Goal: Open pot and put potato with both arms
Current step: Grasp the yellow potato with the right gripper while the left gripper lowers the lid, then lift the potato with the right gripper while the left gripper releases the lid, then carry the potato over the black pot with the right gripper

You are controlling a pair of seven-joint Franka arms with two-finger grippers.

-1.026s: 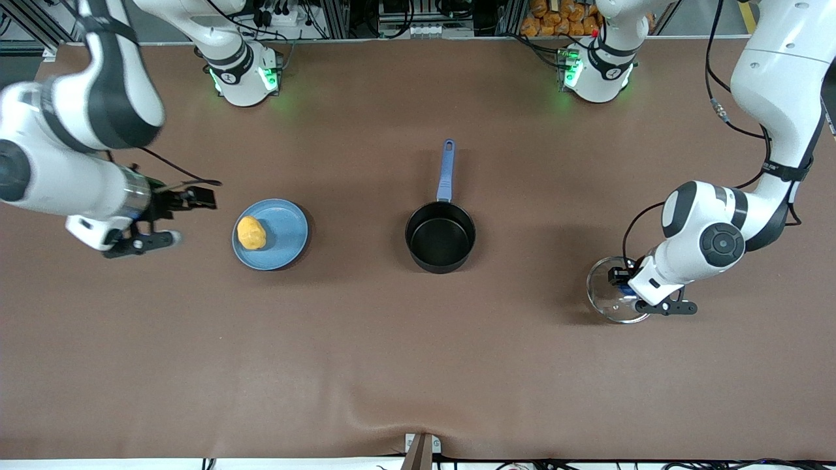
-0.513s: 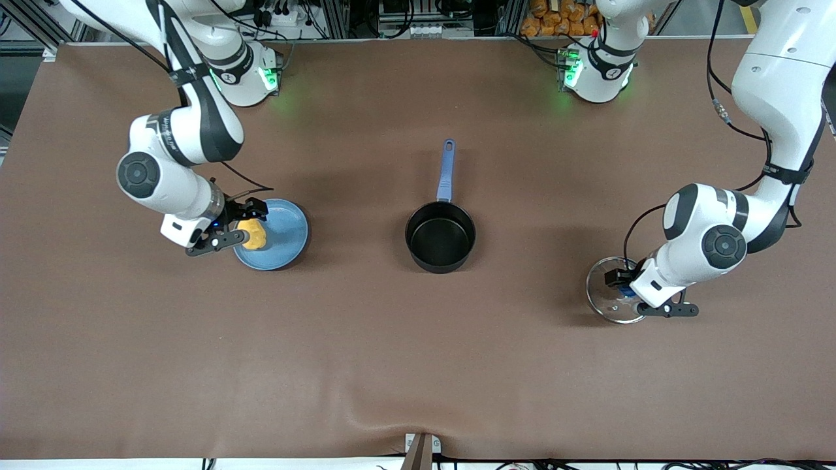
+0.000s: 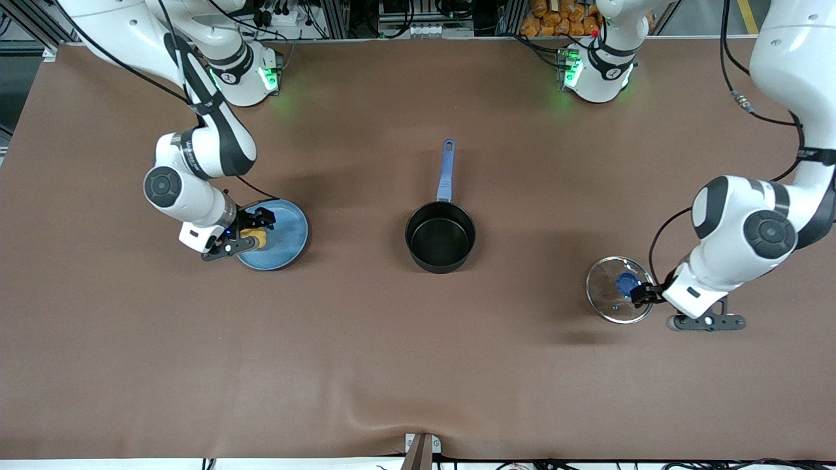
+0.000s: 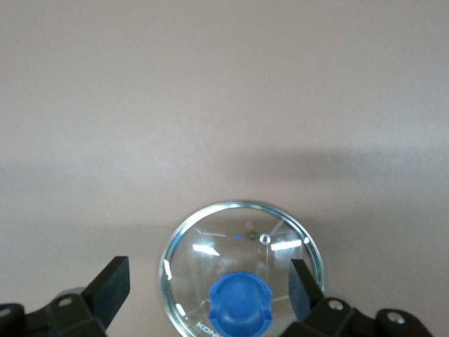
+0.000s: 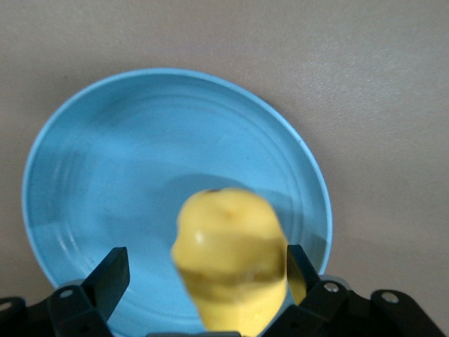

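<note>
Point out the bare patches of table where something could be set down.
Bare: between plate and pot; between pot and lid; the whole strip nearer the front camera. Crowded: right gripper around the potato; left gripper beside the lid.

Light-blue plate (image 3: 287, 238) on brown table (image 3: 418, 365); toward right arm's end

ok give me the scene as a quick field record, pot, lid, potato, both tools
pot: open and empty, mid table
lid: flat on the table toward the left arm's end
potato: on the blue plate, between the right tool's open fingers
right tool: open, around the potato
left tool: open, beside the lid, knob released
</note>
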